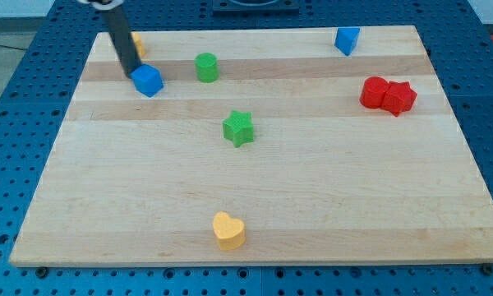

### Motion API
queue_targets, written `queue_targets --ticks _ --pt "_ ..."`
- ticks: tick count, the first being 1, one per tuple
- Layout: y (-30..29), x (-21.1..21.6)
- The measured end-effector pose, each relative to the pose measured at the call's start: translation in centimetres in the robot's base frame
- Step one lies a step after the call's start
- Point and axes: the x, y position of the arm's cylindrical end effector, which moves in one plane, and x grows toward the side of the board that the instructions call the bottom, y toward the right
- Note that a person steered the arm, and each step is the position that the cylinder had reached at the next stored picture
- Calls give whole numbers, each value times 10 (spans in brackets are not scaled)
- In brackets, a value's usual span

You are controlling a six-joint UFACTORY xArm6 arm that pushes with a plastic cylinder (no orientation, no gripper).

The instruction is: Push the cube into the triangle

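- While the tip is pressing against the blue cube's left side near the table's top-left, the blue triangle is sitting well apart at the top right.
- With a bare rod as end effector, nothing is clamping.
- An off-centre push is risking the cube spinning away, or hitting the green cylinder just to its right.
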Motion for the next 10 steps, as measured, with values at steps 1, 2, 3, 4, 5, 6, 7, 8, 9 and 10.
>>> queue_targets --ticks 1,2,3,4,5,6,7,8,9,10 --pt "2 32" --pt "30 46" --pt "45 54" --pt "39 55" --pt "82 53" --pt "121 50" --pt "101 66" --pt "56 73" --pt "71 133" --pt "109 155"
